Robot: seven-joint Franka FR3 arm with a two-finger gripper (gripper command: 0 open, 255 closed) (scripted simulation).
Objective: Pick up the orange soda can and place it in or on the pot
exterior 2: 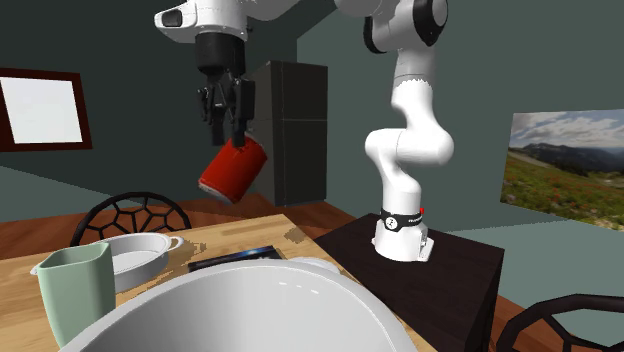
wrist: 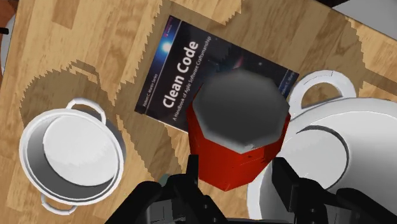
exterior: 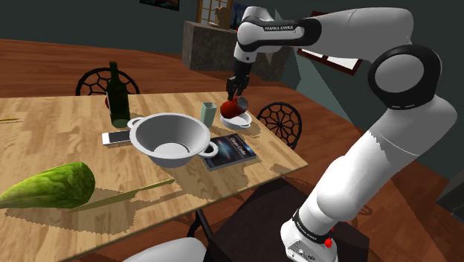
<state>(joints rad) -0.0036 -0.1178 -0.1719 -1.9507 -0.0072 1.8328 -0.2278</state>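
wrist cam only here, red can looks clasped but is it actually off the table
observer: yes. In the second exterior view the red soda can hangs tilted in the gripper, well above the wooden table.
operator: anything standing near the small pot
observer: a pale green cup stands beside the small white pot, on the shoulder view's left of it.
operator: and past the big pot
observer: a dark wine bottle stands upright behind the large white pot.

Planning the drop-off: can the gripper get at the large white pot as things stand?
Probably yes: the gripper holds the red can above the table, and the large white pot stands open and empty nearby.
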